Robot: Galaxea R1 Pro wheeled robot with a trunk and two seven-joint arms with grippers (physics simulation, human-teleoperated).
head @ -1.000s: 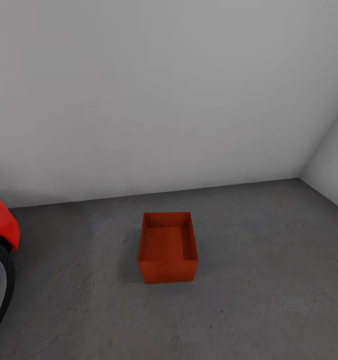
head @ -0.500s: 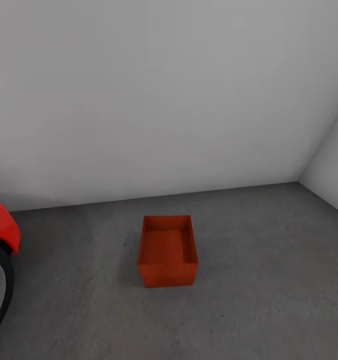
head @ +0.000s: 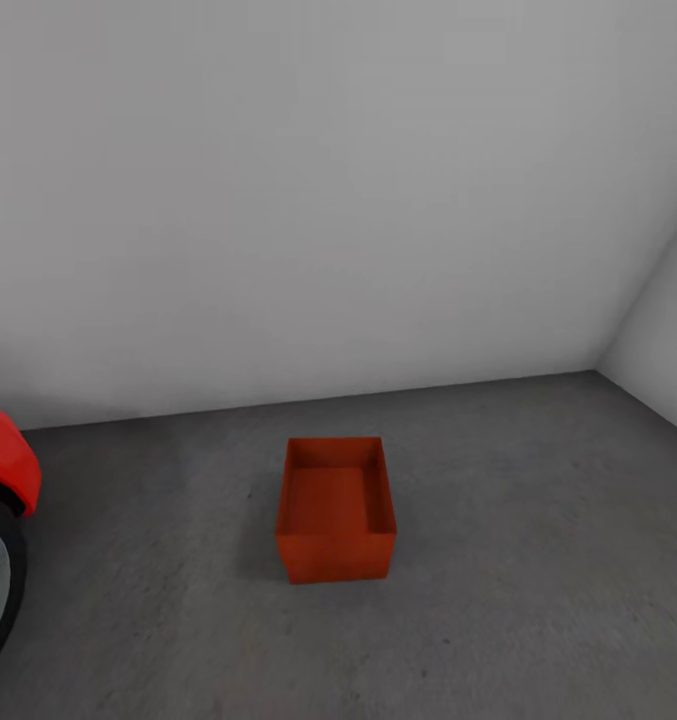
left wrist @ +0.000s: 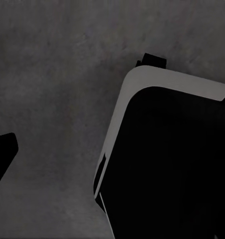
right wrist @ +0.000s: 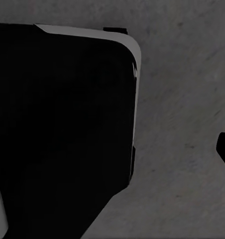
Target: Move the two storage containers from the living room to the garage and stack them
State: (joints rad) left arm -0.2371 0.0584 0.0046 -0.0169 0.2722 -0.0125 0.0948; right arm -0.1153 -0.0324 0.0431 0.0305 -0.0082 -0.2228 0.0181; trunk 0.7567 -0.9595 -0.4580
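An orange-red rectangular open-top storage bin with plain smooth walls [head: 335, 510] sits upright and empty on the dark grey speckled concrete floor [head: 538, 560] of a bare garage. It stands a little out from the plain white-grey wall [head: 328, 200], apart from everything else. At the left edge of the head view, the curved red body of a car [head: 6, 458] and part of its black tyre [head: 0, 580] show, well apart from the bin.

By the look of it, the task is about half done: one bin is already placed on the garage floor. The second bin is not stacked on it, so it has yet to be brought and set on top.

Both wrist views look down on the concrete past a large dark, pale-edged part of the robot. A small dark tip shows at the edge of each, but whether either hand is open or closed, or carrying anything, cannot be told.

Compared with a second ago, the whole head view has shifted slightly, so the bin and wall base sit a touch lower in the picture; the camera moved, not the bin.
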